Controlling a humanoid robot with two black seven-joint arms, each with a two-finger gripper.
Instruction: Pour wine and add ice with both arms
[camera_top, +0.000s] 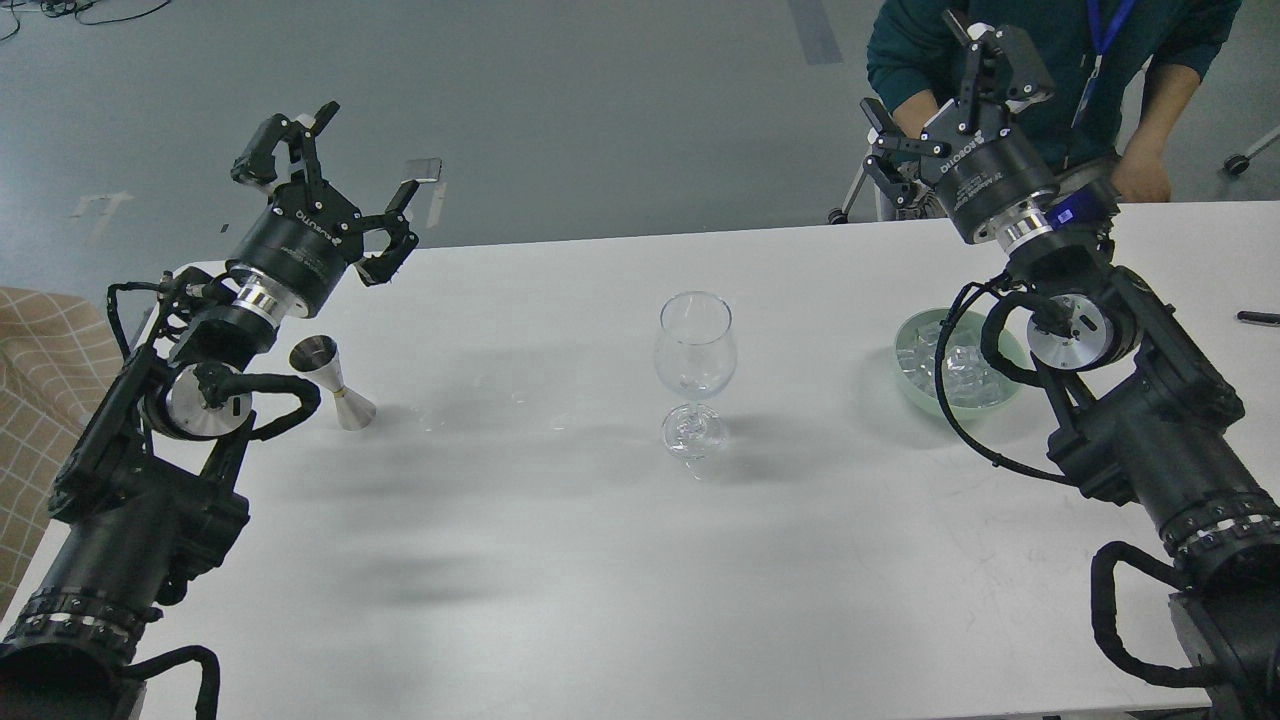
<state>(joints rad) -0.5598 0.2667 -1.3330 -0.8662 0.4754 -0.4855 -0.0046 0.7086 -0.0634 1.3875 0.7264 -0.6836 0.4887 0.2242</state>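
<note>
A clear stemmed glass stands upright at the middle of the white table. A steel jigger stands left of it, close beside my left arm. The wine cannot be made out. The ice lies heaped in a pale green bowl at the right, partly hidden by my right arm and its cable. My left gripper is raised over the table's far left edge, open and empty. My right gripper is raised beyond the bowl, open and empty.
A person in a dark green top stands just behind the table's far right edge, close to my right gripper. A black pen lies at the right edge. A checked cloth sits off the table's left side.
</note>
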